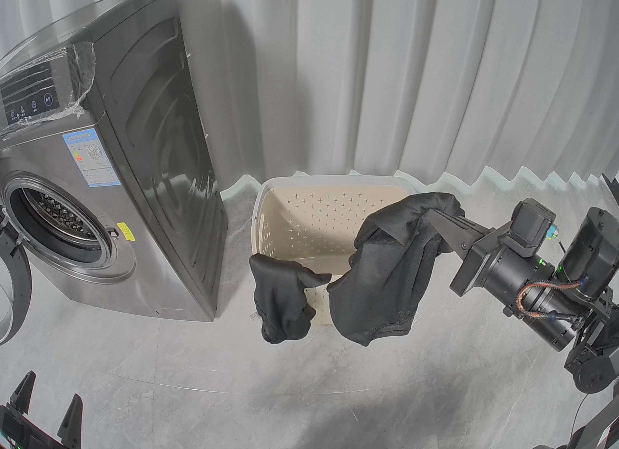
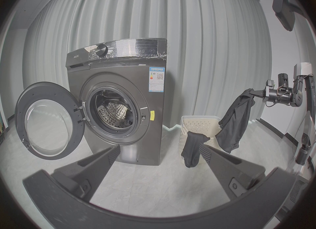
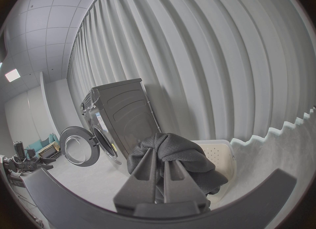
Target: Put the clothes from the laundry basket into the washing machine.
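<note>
Blue label (image 1: 91,157) on washing machine (image 1: 161,147), print illegible. Right claw (image 3: 160,162) clamped on black garment (image 1: 387,263), 4 o'clock of laundry basket (image 1: 309,218); left claw (image 2: 158,149) spread, empty. Grey tile floor (image 1: 258,392), white curtain (image 1: 387,50).

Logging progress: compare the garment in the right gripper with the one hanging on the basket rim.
The held garment hangs from the right gripper over the laundry basket; the draped garment lies over the basket's front rim, ungripped. The held garment looks larger than the draped garment. Both are dark cloth.
</note>
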